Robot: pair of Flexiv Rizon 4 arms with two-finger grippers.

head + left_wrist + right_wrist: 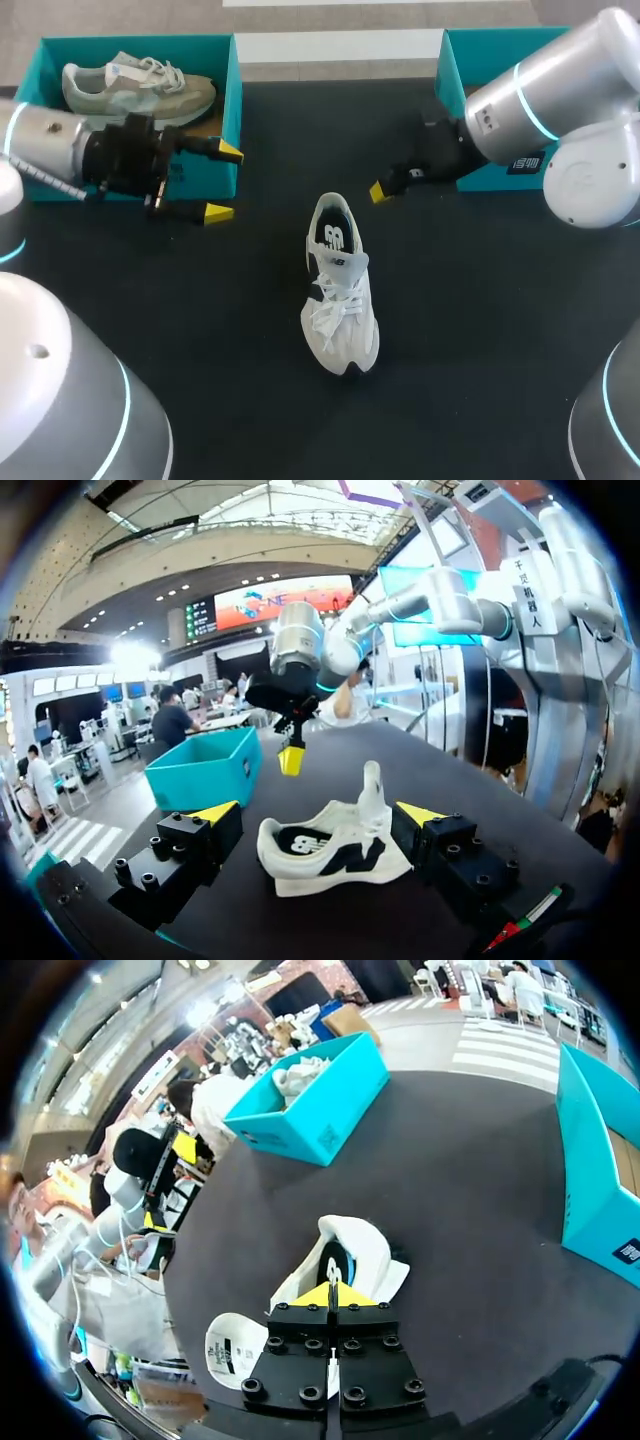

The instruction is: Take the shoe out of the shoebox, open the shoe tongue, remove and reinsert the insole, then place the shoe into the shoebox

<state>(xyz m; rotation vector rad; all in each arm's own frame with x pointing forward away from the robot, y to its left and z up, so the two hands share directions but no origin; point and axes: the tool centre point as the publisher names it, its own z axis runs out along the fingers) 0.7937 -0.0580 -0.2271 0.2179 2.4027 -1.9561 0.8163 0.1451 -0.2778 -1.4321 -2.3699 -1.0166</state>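
A white shoe stands upright in the middle of the black table, heel toward the far side, and its dark insole shows in the opening. My left gripper is open, just in front of the left shoebox and well left of the shoe. Seen from the left wrist, the shoe lies ahead of the spread fingers without touching them. My right gripper is shut on nothing, close to the heel at its far right. In the right wrist view the shoe's heel sits just beyond the joined tips.
The teal left shoebox holds a second, beige shoe. A second teal box stands at the far right behind my right arm. The table is bare black around the white shoe.
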